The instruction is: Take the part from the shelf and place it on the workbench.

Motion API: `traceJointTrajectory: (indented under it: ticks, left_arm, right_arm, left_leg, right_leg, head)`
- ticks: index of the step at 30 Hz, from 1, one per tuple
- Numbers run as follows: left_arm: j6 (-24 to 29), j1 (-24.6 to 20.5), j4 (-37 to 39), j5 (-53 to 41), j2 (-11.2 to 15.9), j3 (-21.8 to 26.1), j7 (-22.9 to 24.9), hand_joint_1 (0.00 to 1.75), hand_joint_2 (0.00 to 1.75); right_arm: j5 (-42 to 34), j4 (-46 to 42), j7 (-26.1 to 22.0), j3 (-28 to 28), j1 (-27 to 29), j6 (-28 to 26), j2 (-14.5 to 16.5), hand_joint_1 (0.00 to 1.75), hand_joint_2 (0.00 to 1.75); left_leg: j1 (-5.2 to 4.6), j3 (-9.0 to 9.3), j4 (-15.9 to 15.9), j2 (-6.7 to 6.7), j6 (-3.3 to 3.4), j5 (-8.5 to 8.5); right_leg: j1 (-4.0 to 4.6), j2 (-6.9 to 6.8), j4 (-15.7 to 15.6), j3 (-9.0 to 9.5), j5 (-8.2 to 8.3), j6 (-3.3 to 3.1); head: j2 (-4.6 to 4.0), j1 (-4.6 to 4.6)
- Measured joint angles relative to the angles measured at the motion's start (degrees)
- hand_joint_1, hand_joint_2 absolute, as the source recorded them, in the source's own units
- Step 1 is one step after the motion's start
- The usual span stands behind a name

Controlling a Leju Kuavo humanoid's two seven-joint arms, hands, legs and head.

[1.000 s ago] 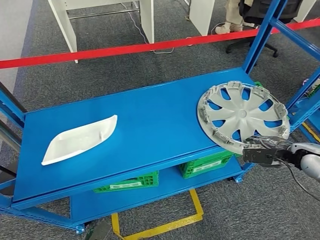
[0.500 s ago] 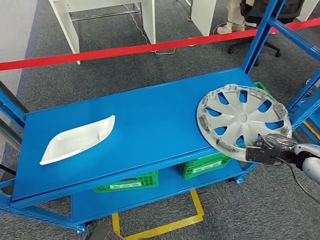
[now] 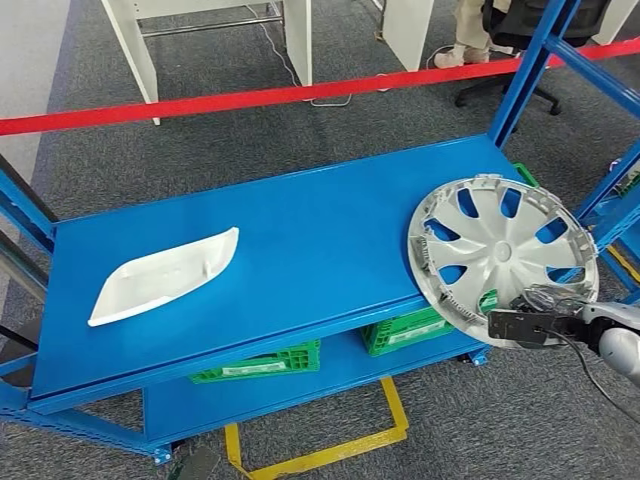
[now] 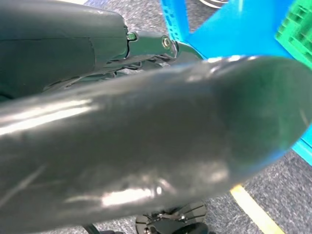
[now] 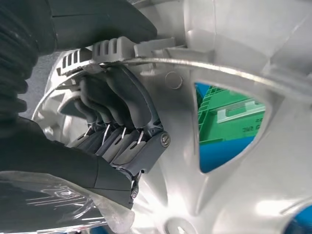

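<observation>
The right hand (image 3: pixel 537 318) grips the rim of the silver hubcap (image 3: pixel 502 255) at its near edge; in the right wrist view its dark fingers (image 5: pixel 110 105) curl over the clipped rim of the hubcap (image 5: pixel 235 63), closed on it. The hubcap is round, so it has no long axis; its ribbed inner side faces up, tilted slightly, and it overhangs the right end of the blue shelf (image 3: pixel 302 240), partly past the front edge. A green crate (image 3: pixel 404 328) on the level below shows through its spokes. The left hand's state cannot be told. A white curved panel (image 3: pixel 162 275) lies flat well apart at the shelf's left, long axis running left-right.
</observation>
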Motion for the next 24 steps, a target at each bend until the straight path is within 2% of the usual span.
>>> traceJointTrajectory:
  ticks: [2, 4, 5, 6, 7, 8, 9, 10, 11, 12, 15, 16, 18, 20, 21, 22, 23, 24]
  left_arm:
    - [0.02, 0.00, 0.00, 0.14, 0.02, 0.03, -0.14, 0.00, 0.00]
    - [0.04, -0.01, 0.01, 0.23, 0.01, 0.05, -0.27, 0.00, 0.00]
    - [0.04, 0.05, 0.02, 0.25, 0.01, 0.05, -0.30, 0.00, 0.00]
    - [0.04, 0.12, 0.03, 0.27, 0.01, 0.07, -0.32, 0.00, 0.00]
    - [0.04, 0.18, 0.05, 0.29, 0.02, 0.09, -0.34, 0.00, 0.44]
    - [-0.06, 0.21, 0.06, 0.34, 0.02, 0.11, -0.51, 0.00, 0.87]
    - [-0.47, 0.21, 0.07, 0.54, 0.03, 0.14, -0.87, 0.00, 1.31]
    - [-1.22, 0.19, 0.08, 0.83, 0.04, 0.19, -1.41, 0.00, 1.75]
    - [-2.14, 0.17, 0.08, 1.16, 0.08, 0.25, -1.97, 0.00, 1.75]
    - [-3.07, 0.16, 0.09, 1.50, 0.13, 0.33, -2.40, 0.00, 1.75]
    - [-4.65, 0.13, 0.09, 2.13, 0.29, 0.64, -2.77, 0.00, 1.75]
    - [-5.04, 0.09, 0.09, 2.39, 0.38, 0.76, -2.97, 0.00, 1.75]
    - [-5.19, -0.07, 0.09, 3.03, 0.52, 1.09, -3.55, 0.00, 1.75]
    - [-4.13, -0.17, 0.09, 3.52, 0.54, 1.51, -3.89, 0.00, 1.75]
    - [-3.58, -0.18, 0.09, 3.65, 0.55, 1.68, -3.91, 0.00, 1.75]
    - [-3.22, -0.18, 0.09, 3.76, 0.55, 1.81, -3.92, 0.00, 1.75]
    - [-3.04, -0.19, 0.09, 3.83, 0.55, 1.91, -3.92, 0.00, 1.75]
    - [-2.92, -0.21, 0.09, 3.86, 0.56, 2.00, -3.92, 0.00, 1.75]
  right_arm:
    - [0.16, 0.00, -0.01, -0.41, 0.23, -0.07, -0.02, 1.75, 1.75]
    - [0.36, 0.00, -0.02, -0.80, 0.60, -0.17, -0.05, 1.75, 1.75]
    - [0.45, -0.01, -0.02, -0.99, 0.90, -0.26, -0.09, 1.75, 1.75]
    - [0.52, -0.04, -0.02, -1.22, 1.24, -0.35, -0.16, 1.75, 1.75]
    - [0.62, -0.13, -0.02, -1.54, 1.55, -0.46, -0.28, 1.75, 1.75]
    - [0.76, -0.27, -0.03, -1.94, 1.79, -0.57, -0.44, 1.75, 1.75]
    - [0.94, -0.44, -0.04, -2.39, 1.99, -0.69, -0.61, 1.75, 1.75]
    - [1.25, -0.65, -0.08, -2.87, 2.15, -0.84, -0.76, 1.75, 1.75]
    - [1.58, -0.86, -0.20, -3.37, 2.36, -0.99, -0.87, 1.75, 1.75]
    - [1.93, -1.11, -0.33, -3.87, 2.69, -1.12, -0.93, 1.75, 1.75]
    - [2.60, -1.85, -0.76, -5.10, 3.83, -1.28, -0.98, 1.75, 1.75]
    - [2.78, -2.05, -0.90, -5.42, 4.08, -1.28, -0.98, 1.75, 1.75]
    - [3.24, -2.46, -1.18, -6.21, 4.52, -1.29, -0.97, 1.75, 1.75]
    - [3.68, -2.77, -1.37, -7.20, 5.07, -1.30, -0.97, 1.75, 1.75]
    - [3.83, -2.86, -1.40, -7.64, 5.31, -1.30, -0.98, 1.75, 1.75]
    - [3.91, -2.92, -1.41, -8.02, 5.46, -1.30, -0.98, 1.75, 1.75]
    - [3.96, -2.94, -1.41, -8.31, 5.53, -1.30, -0.98, 1.75, 1.75]
    - [3.98, -2.97, -1.41, -8.58, 5.55, -1.30, -0.98, 1.75, 1.75]
  left_leg:
    - [0.18, 0.09, -0.50, 0.07, 0.68, 0.38]
    - [0.15, 0.02, -0.55, 0.10, 1.01, 0.50]
    - [0.10, 0.00, -0.52, 0.10, 1.08, 0.50]
    - [0.06, 0.01, -0.50, 0.10, 1.12, 0.49]
    - [0.04, 0.03, -0.45, 0.08, 1.13, 0.45]
    - [0.05, 0.07, -0.37, 0.07, 1.08, 0.38]
    - [0.04, 0.09, -0.25, 0.05, 0.96, 0.26]
    - [-0.07, 0.03, -0.08, 0.02, 0.77, 0.11]
    - [-0.20, -0.09, 0.13, 0.00, 0.53, -0.02]
    - [-0.32, -0.24, 0.31, -0.02, 0.29, -0.08]
    - [-0.39, -0.44, 0.63, -0.03, -0.30, -0.26]
    - [-0.37, -0.68, 1.29, -0.01, -0.60, -0.87]
    - [-0.22, -2.64, 5.84, 0.04, -1.26, -3.72]
    - [0.02, -6.11, 13.51, 0.07, -1.65, -7.16]
    - [0.13, -7.33, 16.18, 0.07, -1.73, -7.85]
    - [0.23, -7.65, 16.86, 0.07, -1.75, -7.45]
    - [0.31, -6.94, 15.31, 0.07, -1.71, -6.02]
    - [0.38, -5.36, 11.93, 0.07, -1.61, -3.95]
  right_leg:
    - [-0.10, 0.06, 2.85, -1.54, -1.95, 0.45]
    - [-0.13, 0.11, 9.96, -4.89, -5.44, 0.70]
    - [-0.14, 0.11, 13.57, -6.58, -6.69, 0.81]
    - [-0.14, 0.12, 15.67, -7.62, -7.00, 0.90]
    - [-0.14, 0.11, 15.62, -7.68, -6.22, 0.94]
    - [-0.16, 0.09, 13.26, -6.63, -4.47, 0.94]
    - [-0.21, 0.03, 9.37, -4.81, -2.37, 0.93]
    - [-0.15, -0.03, 5.52, -2.80, -0.96, 0.89]
    - [-0.11, -0.04, 2.56, -1.24, -0.15, 0.72]
    - [-0.04, -0.04, 0.96, -0.37, -0.01, 0.50]
    - [-0.07, 0.04, 0.47, -0.11, -0.25, -0.43]
    - [-0.18, -0.01, 0.43, -0.04, -0.24, -0.78]
    - [-0.36, -0.20, 0.33, 0.08, -0.20, -1.35]
    - [-0.36, -0.42, 0.35, 0.09, -0.23, -1.58]
    - [-0.36, -0.49, 0.36, 0.10, -0.23, -1.60]
    - [-0.37, -0.53, 0.37, 0.11, -0.24, -1.60]
    - [-0.38, -0.54, 0.38, 0.15, -0.24, -1.58]
    - [-0.41, -0.54, 0.38, 0.21, -0.26, -1.52]
  head:
    - [0.00, 0.19]
    - [0.00, 0.34]
    - [0.00, 0.34]
    - [0.00, 0.34]
    - [0.00, 0.37]
    - [0.00, 0.36]
    - [0.00, 0.37]
    - [0.00, 0.38]
    - [0.00, 0.35]
    - [0.00, 0.34]
    - [0.00, 0.32]
    - [0.00, 0.25]
    - [0.00, 0.06]
    - [0.00, -0.04]
    - [0.00, -0.03]
    - [0.00, -0.03]
    - [0.00, -0.03]
    - [0.00, -0.03]
